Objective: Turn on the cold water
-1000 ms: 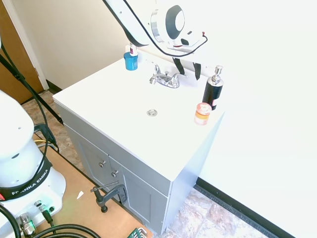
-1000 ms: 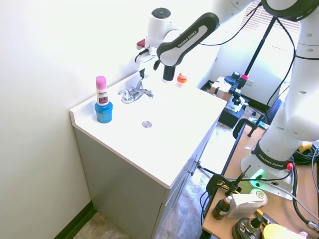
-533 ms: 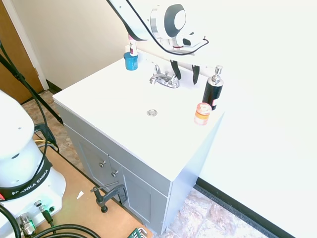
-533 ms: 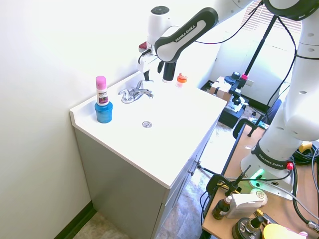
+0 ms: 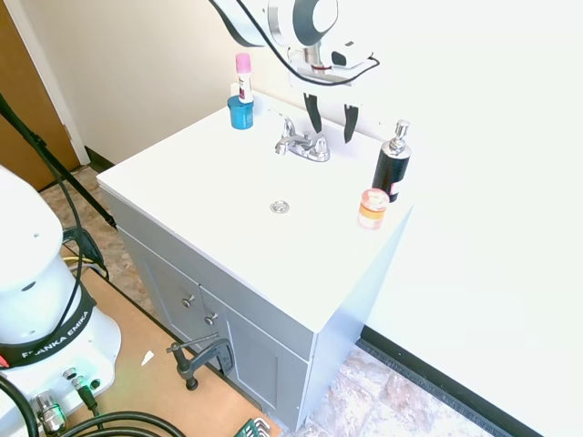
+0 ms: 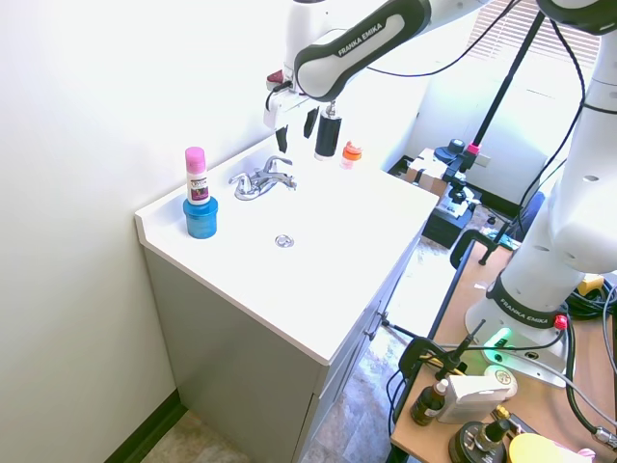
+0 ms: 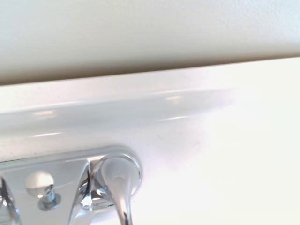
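Hovering above the faucet (image 5: pixel 303 145), just behind it, our gripper (image 5: pixel 330 116) hangs spread wide, holding nothing.

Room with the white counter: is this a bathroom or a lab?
Probably a bathroom vanity set up in a lab: a chrome faucet over a sink drain, a black pump bottle, cabinet doors below.

Bathroom corner doubling as robot test setup. White vanity worktop (image 5: pixel 196 196) with sink drain (image 5: pixel 280 208), chrome faucet (image 5: pixel 303 144) against wall, grey cabinet doors (image 5: pixel 196 300) below. Toiletries: black pump bottle (image 5: pixel 393 164), blue cup (image 5: pixel 240 112). Tile floor (image 5: pixel 401 401), wooden door (image 5: pixel 27 100), bare cream walls.
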`<state>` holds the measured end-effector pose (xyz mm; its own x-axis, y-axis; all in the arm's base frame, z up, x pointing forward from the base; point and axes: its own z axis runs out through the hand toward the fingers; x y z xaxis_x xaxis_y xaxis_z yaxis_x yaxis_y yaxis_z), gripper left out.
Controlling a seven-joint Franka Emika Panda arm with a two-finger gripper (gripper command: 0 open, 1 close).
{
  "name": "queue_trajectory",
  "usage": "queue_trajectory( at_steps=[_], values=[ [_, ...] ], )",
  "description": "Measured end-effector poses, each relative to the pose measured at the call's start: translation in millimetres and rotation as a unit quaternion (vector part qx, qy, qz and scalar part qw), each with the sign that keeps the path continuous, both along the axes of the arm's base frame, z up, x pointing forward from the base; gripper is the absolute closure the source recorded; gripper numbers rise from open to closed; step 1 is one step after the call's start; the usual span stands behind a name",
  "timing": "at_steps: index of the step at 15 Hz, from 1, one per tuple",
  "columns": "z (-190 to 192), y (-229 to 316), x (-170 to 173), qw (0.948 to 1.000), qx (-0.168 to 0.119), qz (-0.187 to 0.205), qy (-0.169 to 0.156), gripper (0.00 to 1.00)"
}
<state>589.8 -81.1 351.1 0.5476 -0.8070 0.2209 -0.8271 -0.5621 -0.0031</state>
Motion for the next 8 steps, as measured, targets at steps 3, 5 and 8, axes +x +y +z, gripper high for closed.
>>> queue_trajectory(
  at_steps=[3, 5, 8],
  values=[
    [34.3, 19.3, -15.0, 0.9991, 0.04, 0.009, 0.01, 0.0],
    [49.9, 34.6, -31.9, 0.9983, 0.053, 0.017, 0.013, 0.0],
    [49.1, 51.6, -57.8, 0.9975, 0.059, 0.031, 0.022, 0.0]
  ],
)
